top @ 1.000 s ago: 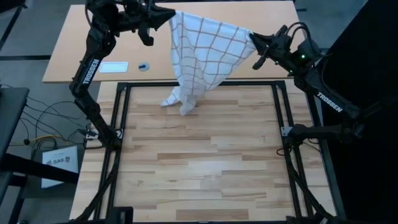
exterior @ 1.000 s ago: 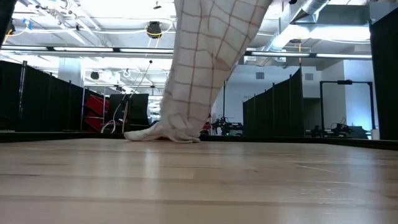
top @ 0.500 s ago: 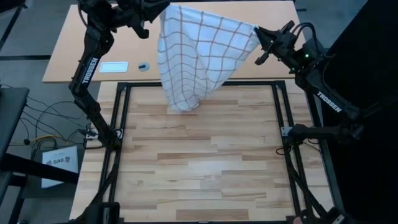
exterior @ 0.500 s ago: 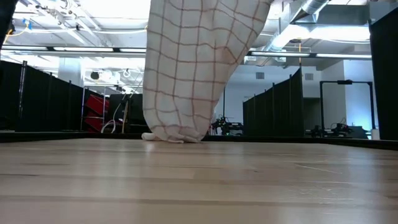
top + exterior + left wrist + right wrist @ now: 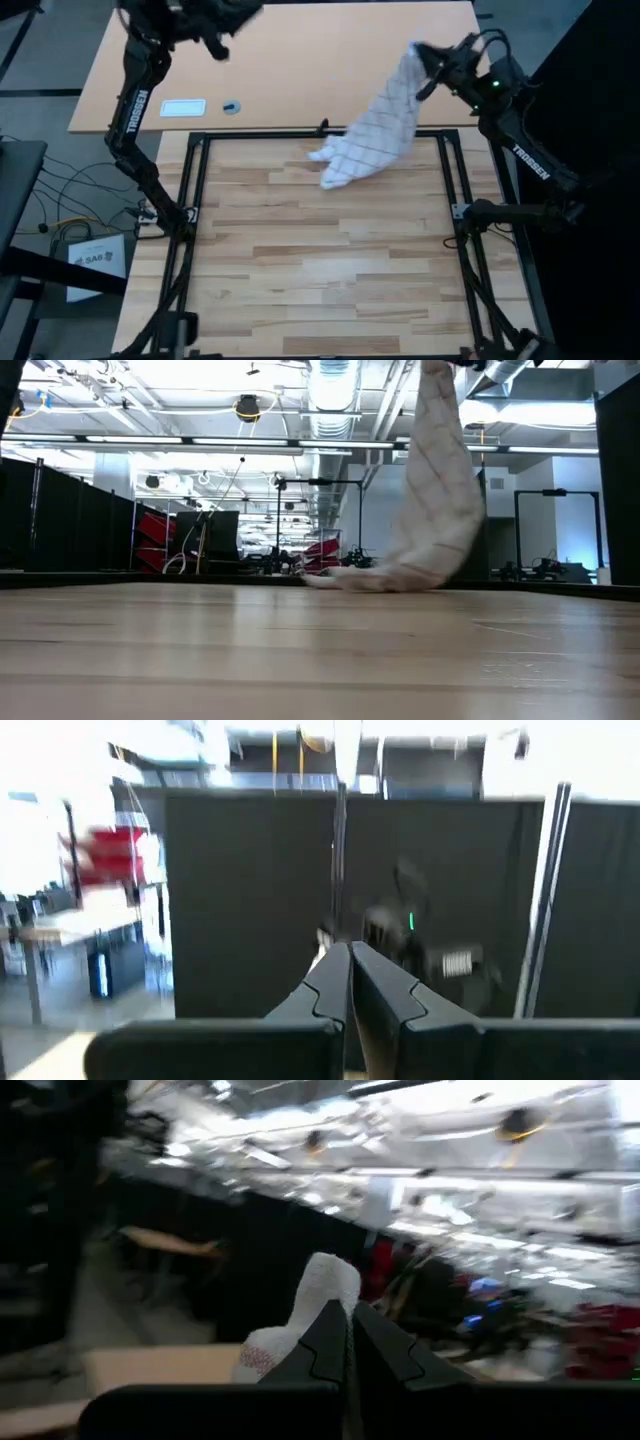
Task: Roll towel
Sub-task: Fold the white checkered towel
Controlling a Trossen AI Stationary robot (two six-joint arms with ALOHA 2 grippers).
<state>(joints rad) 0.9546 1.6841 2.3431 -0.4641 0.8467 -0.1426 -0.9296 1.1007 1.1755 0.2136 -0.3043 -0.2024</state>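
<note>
1. The towel hangs from the right hand at about one o'clock of the worktop, seen from above.
2. The right hand is closed on one upper corner of the towel; in the right wrist view a white fold of the cloth comes out just beside the dark fingers, which are pressed together.
3. From this corner the towel goes down slanted toward the middle, and its lower end lies bunched on the wooden worktop near the far edge, at about twelve o'clock.
4. In the low view the towel drops as a narrow column, and the bottom part spreads flat on the worktop surface.
5. The left hand is raised at about eleven o'clock, well apart from the towel. Its fingers are shut together and hold nothing.
6. On the other table behind, a small white card and a small round dark object lie near each other, at about ten o'clock.
</note>
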